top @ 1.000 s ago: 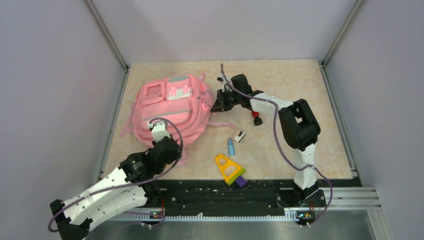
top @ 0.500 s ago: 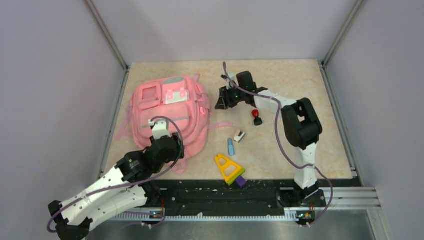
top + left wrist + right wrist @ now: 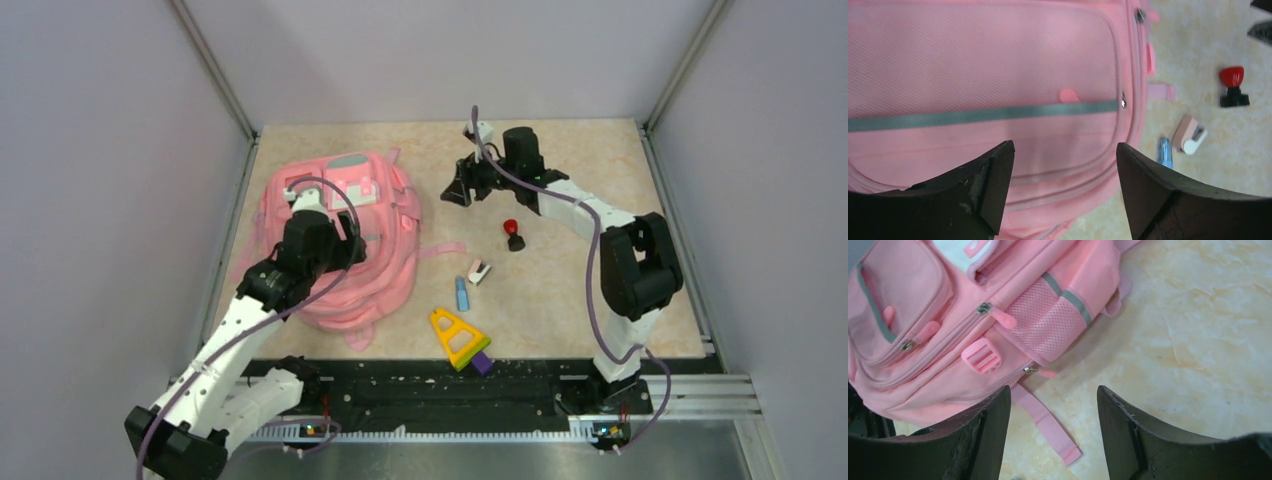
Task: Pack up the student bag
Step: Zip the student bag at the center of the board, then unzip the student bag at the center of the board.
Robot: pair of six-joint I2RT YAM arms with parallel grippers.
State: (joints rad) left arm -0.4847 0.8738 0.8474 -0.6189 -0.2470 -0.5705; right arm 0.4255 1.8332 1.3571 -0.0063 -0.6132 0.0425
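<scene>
Left end effector (image 3: 1064, 149), jaws wide and empty, directly above the student bag (image 3: 978, 70); right end effector (image 3: 1053, 390), likewise wide and empty, beside the student bag on the surface (image 3: 1198, 340).

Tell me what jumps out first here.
A big pink backpack lies flat on the left of the table and dominates the view. The left gripper hangs open over its front, while the right gripper stands open beside its right edge. Small items lie scattered right of the backpack, a yellow triangle at the near edge and a red stamp farther back.
</scene>
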